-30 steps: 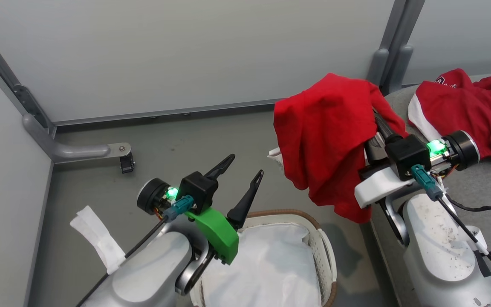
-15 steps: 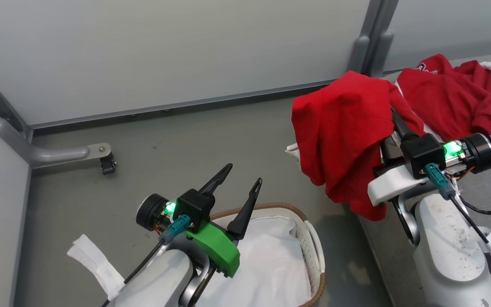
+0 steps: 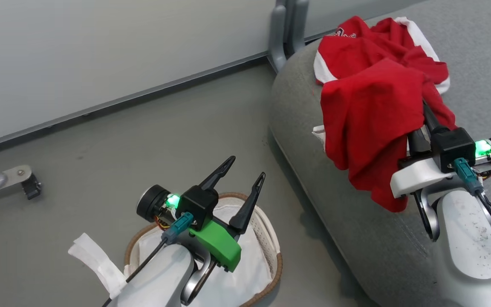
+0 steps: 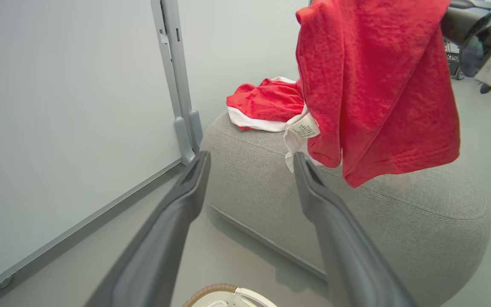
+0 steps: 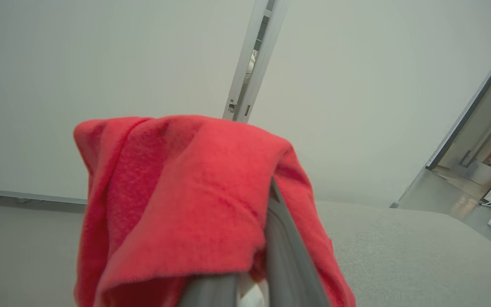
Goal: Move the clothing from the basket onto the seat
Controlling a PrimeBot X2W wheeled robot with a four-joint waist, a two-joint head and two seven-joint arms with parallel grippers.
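Basket first, nearest us: the small oval white perforated plastic basket with its brown woven rim (image 3: 273, 238) sits on the floor holding a plain white liner sheet (image 3: 249, 273). The left gripper (image 3: 247, 166) hovers over it, dark fingers spread wide, carrying nothing. Further out, the right gripper (image 3: 422, 132) is clamped tight on a soft red garment (image 3: 369, 115), which drapes right over its fingers and hangs above the near side of the large grey woven-fabric seat cushion (image 3: 348, 230). Now the danger: let go here and the cloth could snag on those fingers, or slide off that rounded edge to the floor. Its white label tag (image 4: 304, 128) dangles low too. Beyond, a heap of red garments with white trim (image 3: 356, 47) lies on the seat near the pale wall panel (image 3: 100, 51). Dragging the held piece across could pull that heap askew.
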